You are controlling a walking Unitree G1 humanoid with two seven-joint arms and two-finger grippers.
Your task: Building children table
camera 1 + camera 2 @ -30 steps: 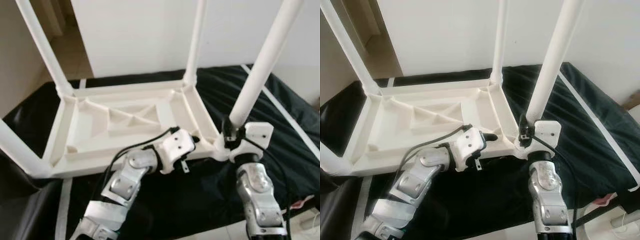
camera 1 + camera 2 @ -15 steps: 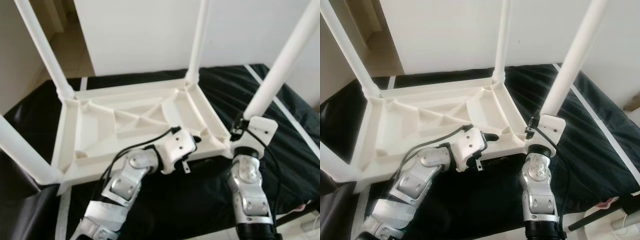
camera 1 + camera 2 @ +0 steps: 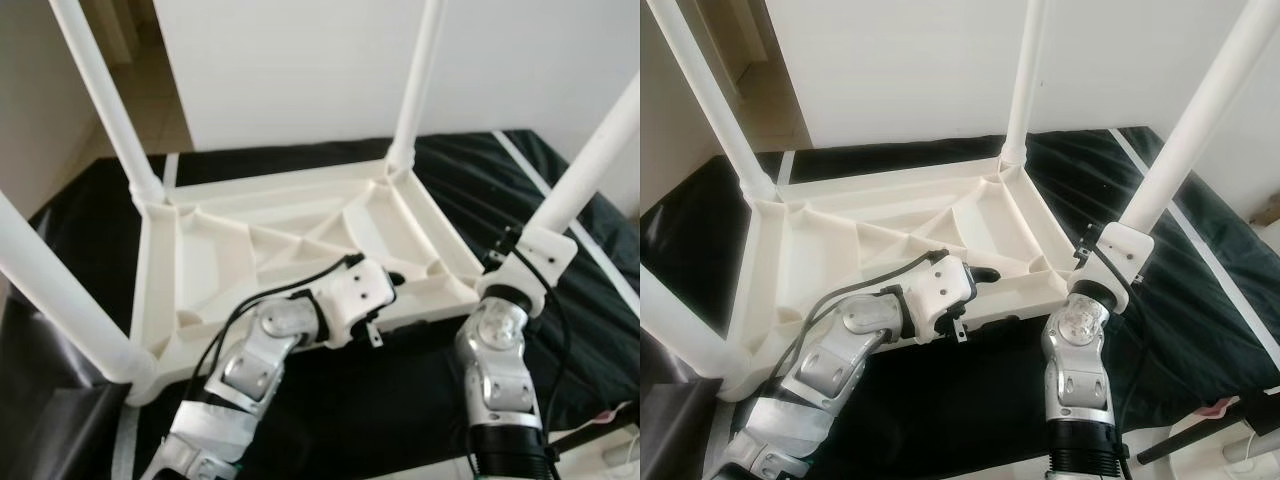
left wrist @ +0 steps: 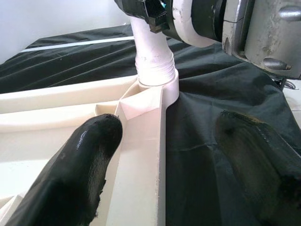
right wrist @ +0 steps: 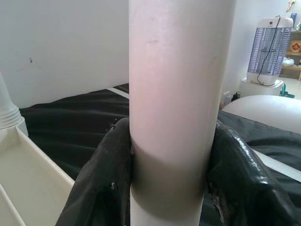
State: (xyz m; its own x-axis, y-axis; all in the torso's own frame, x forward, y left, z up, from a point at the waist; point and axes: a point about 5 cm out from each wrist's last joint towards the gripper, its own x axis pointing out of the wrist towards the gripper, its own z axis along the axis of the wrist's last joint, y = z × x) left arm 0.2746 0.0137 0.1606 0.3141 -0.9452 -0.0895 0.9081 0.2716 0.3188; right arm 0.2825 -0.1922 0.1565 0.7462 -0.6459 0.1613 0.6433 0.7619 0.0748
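Note:
The white plastic children's table (image 3: pixel 210 260) lies upside down on a black cloth, its legs pointing up. My right gripper (image 5: pixel 171 155) is shut on the near right leg (image 3: pixel 590 175) just above its socket at the table's corner, with a black finger (image 5: pixel 101 179) pressed on each side. My left gripper (image 4: pixel 164 132) is open and straddles the table's near rim. One finger (image 4: pixel 91 150) rests inside the frame and the other hangs outside, over the cloth. The gripped leg (image 4: pixel 150 47) stands just beyond it.
The other legs rise at the far left (image 3: pixel 105 100), far right (image 3: pixel 415 85) and near left (image 3: pixel 60 290). The black cloth (image 3: pixel 400 400) covers the whole surface. A white wall stands behind. An insect lamp (image 5: pixel 270 52) stands off to the right.
The near right corner has swung to the right with my right gripper on its leg, and that leg now leans further right. My left arm has held its place.

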